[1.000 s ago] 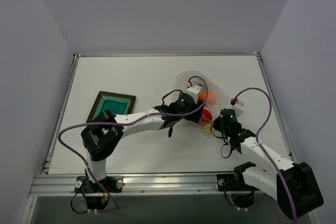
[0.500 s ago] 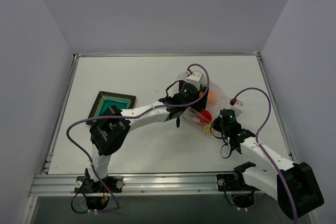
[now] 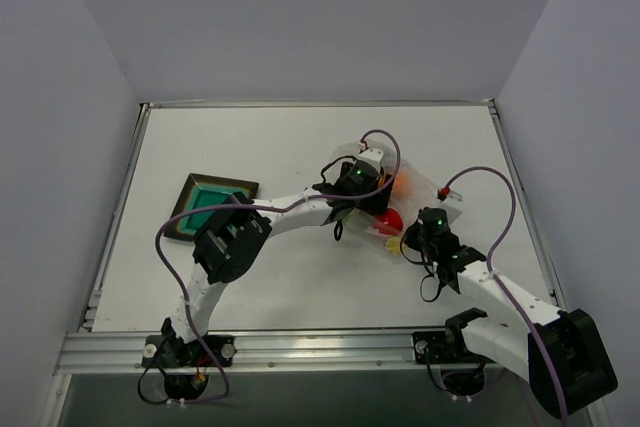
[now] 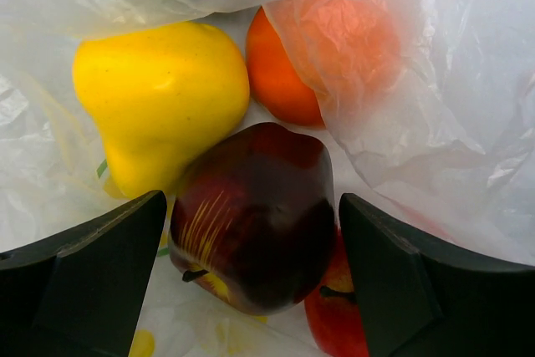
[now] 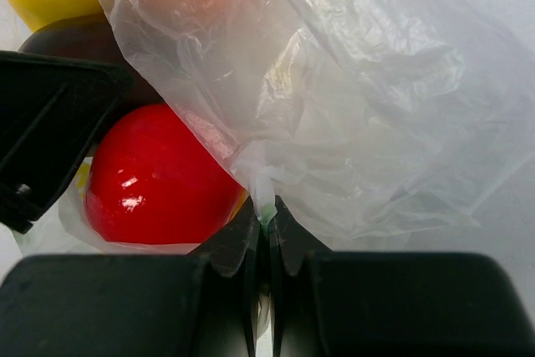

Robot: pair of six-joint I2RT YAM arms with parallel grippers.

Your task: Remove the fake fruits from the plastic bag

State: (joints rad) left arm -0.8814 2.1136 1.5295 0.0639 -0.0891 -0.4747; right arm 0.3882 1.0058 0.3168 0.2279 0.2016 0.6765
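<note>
The dark red-brown fruit (image 4: 255,215) sits at centre of my left wrist view, inside the plastic bag (image 4: 435,123), against a yellow pear (image 4: 159,106) at upper left, with an orange fruit (image 4: 280,73) just above. My left gripper (image 4: 251,232) stands apart, one finger each side, apparently to close on it. My right gripper (image 5: 267,219) is pinched on the bag's film, likely anchoring it; a red ball (image 5: 159,177) lies lower left there.

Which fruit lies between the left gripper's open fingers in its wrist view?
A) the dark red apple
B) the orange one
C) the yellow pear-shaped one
A: the dark red apple fills the gap between the open fingers of the left gripper, while the yellow fruit and the orange fruit lie beyond the fingertips.
</note>
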